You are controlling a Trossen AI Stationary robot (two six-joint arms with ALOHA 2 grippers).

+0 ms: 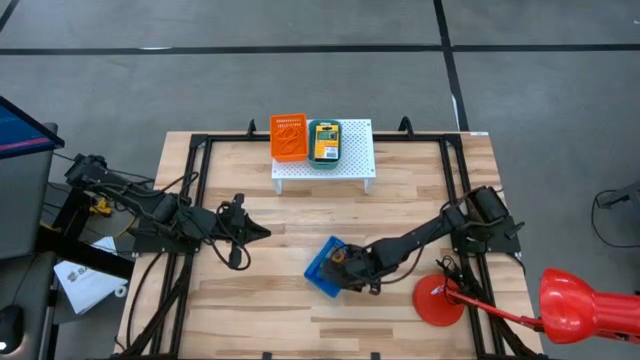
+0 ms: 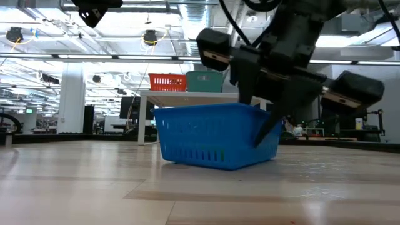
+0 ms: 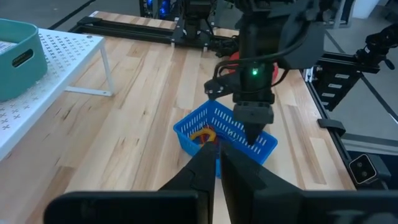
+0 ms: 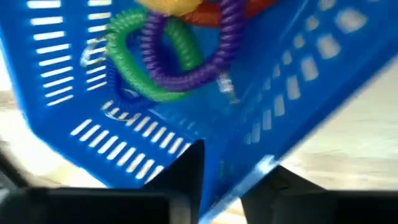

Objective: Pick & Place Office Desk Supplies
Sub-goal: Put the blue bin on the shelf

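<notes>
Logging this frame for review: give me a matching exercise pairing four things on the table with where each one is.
Things:
1. blue basket
2. orange basket
3. red round disc
4. purple coil loop

Places:
A. on the white perforated stand
B. inside the blue basket
C. on the table by the right arm's base
D. its wall between the right gripper fingers

Pairs: 1-D, 2-A, 3-C, 4-B

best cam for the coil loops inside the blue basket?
Right wrist view: green coil loop and purple coil loop fill the frame inside the blue basket. Left wrist view shows only orange-yellow bits. High view barely shows them; low view's basket wall hides them.
</notes>
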